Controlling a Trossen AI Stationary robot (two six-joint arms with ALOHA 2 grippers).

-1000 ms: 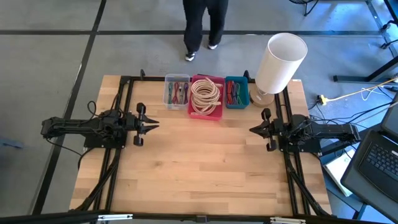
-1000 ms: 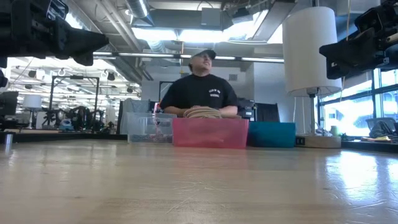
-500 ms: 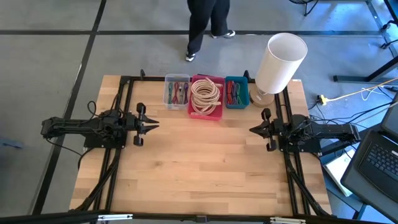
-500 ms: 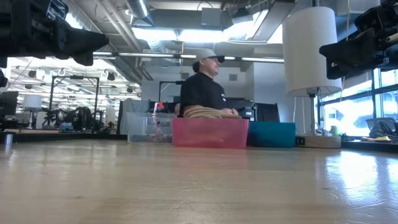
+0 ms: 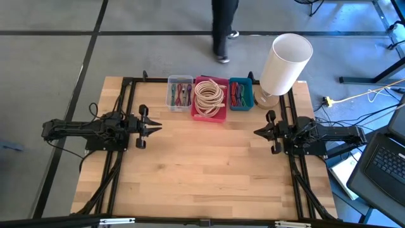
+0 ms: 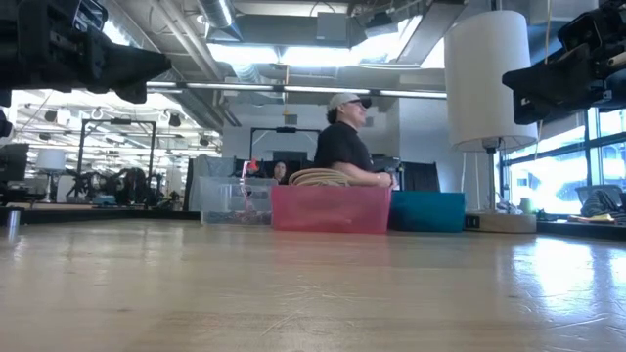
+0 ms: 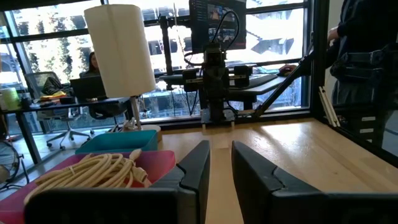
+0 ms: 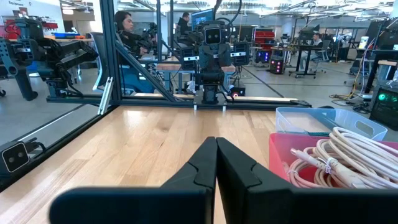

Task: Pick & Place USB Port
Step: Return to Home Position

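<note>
Three bins stand in a row at the table's far edge: a clear bin point(image 5: 180, 93) with coloured cables, a pink bin point(image 5: 209, 98) with a coiled beige cable point(image 7: 99, 168), and a teal bin point(image 5: 240, 93) with coloured pieces. I cannot make out a USB port among them. My left gripper point(image 5: 157, 127) hovers over the table's left side, narrowly open point(image 7: 221, 155), touching nothing. My right gripper point(image 5: 256, 132) hovers over the right side, shut point(image 8: 216, 146). The two point at each other.
A white lamp point(image 5: 285, 63) stands on its wooden base at the far right corner, beside the teal bin. A person point(image 6: 347, 147) is beyond the far edge. Bare wood point(image 5: 202, 158) lies between the arms and toward the near edge. A laptop point(image 5: 386, 161) sits off the table's right.
The person beyond the far edge has walked toward the right, but is still behind the pink bin. Both arms have kept still.
</note>
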